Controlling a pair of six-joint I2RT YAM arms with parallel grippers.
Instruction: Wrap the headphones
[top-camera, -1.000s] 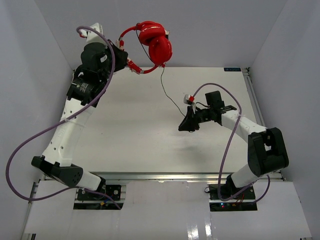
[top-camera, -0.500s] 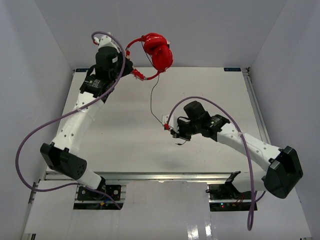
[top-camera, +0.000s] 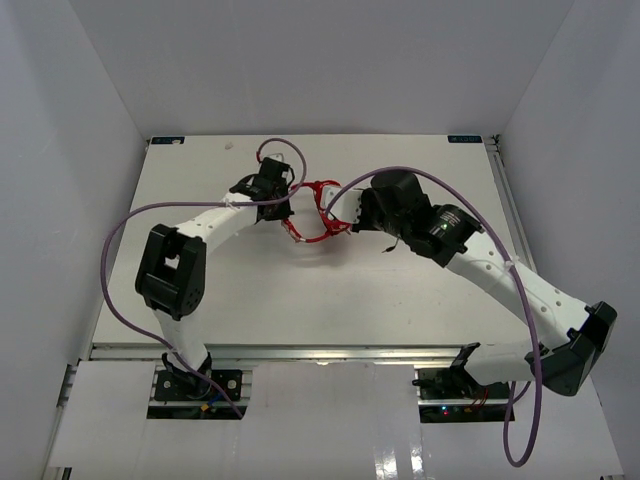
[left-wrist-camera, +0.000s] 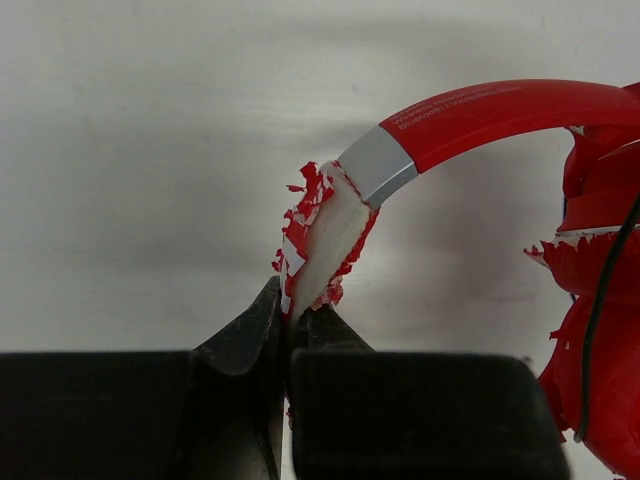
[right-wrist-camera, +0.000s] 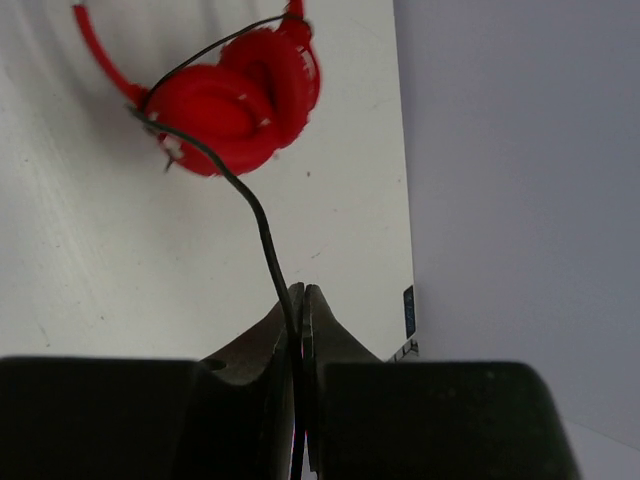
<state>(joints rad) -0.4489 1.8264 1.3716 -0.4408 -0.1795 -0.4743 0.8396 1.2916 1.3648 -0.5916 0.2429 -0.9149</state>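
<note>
The red headphones (top-camera: 318, 236) lie low over the middle of the white table (top-camera: 420, 170), between both grippers. My left gripper (top-camera: 283, 208) is shut on the worn, pale-padded middle of the headband (left-wrist-camera: 320, 235); the red band (left-wrist-camera: 500, 110) arcs right toward the earcups (left-wrist-camera: 600, 290). My right gripper (top-camera: 352, 212) is shut on the thin black cord (right-wrist-camera: 262, 225), which runs from its fingertips up to the stacked earcups (right-wrist-camera: 235, 100). In the top view the right wrist hides the earcups.
Thick purple cables loop off both arms (top-camera: 125, 235) (top-camera: 470, 195). Grey enclosure walls (right-wrist-camera: 520, 180) stand close at the back and sides. A small blue label (top-camera: 464, 139) marks the table's far right edge.
The left arm brought the headphones from high at the back wall down toward the table's middle. The right arm moved up along the cord, close to the earcups.
</note>
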